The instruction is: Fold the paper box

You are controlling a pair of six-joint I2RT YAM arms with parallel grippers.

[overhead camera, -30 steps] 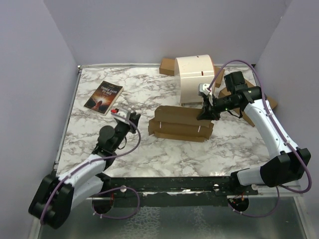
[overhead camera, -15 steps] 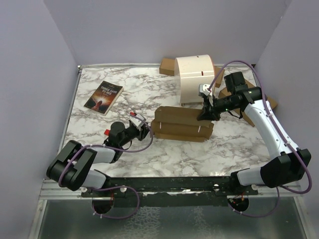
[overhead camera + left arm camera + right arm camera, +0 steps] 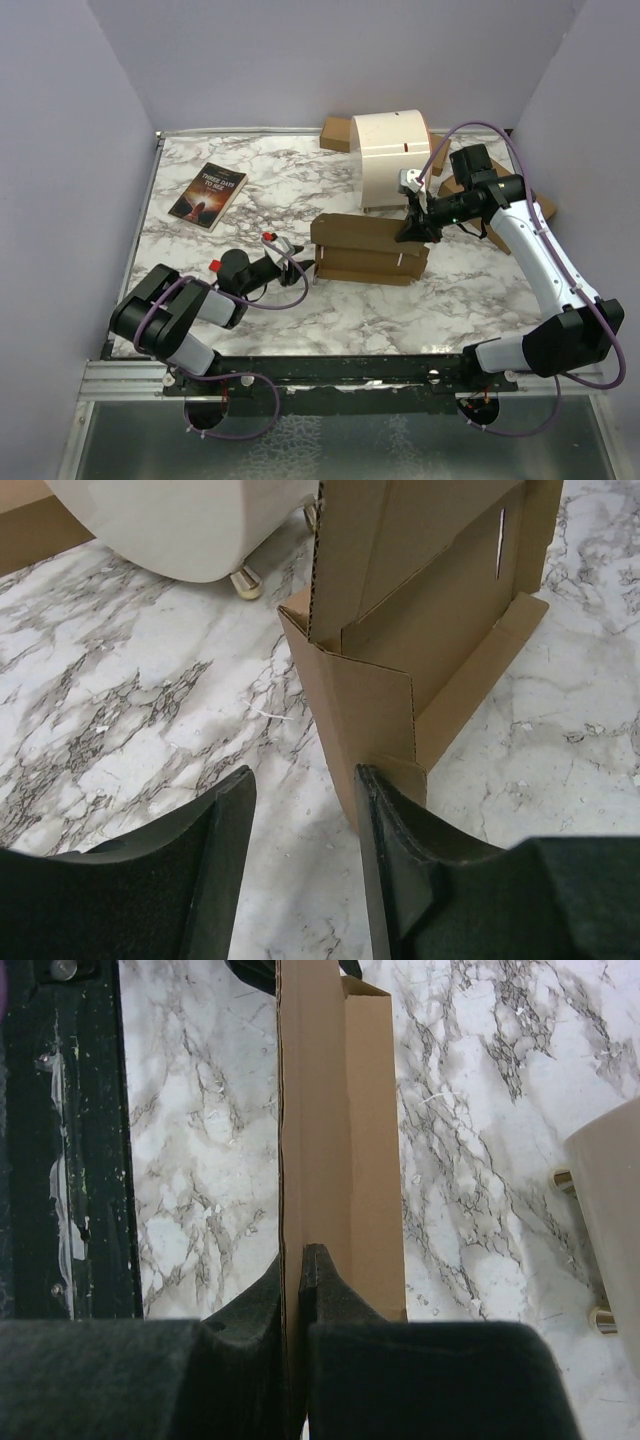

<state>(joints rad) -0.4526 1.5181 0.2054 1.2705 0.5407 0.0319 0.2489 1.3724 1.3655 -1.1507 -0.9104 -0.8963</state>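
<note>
- Brown cardboard is what I am working on; the paper box (image 3: 365, 250) sits in the middle of the marble table (image 3: 250, 170), half made, with some walls up.
- My right gripper (image 3: 412, 230) is pinched tight on a thin upright panel at the right end of the box; in its own camera the two fingers (image 3: 260, 1300) squeeze the card edge between them.
- My left gripper (image 3: 298, 264) is held low above the table, just beside the left end of the box; its jaws stand a little apart with nothing in them; the box corner is right in front of the gap.
- I think the step now is to fold in the left end flap (image 3: 375, 720); to do it well I would hold the right side firm so the box cannot slide, and push the left side slowly.
- I should press flat on the flap, not on the corner; a poke there could crush the card or spin the box.
- Behind the box stands a white round thing (image 3: 392, 160), quite near; I must not shove the box back into it; the book (image 3: 208, 195) is well apart.
</note>
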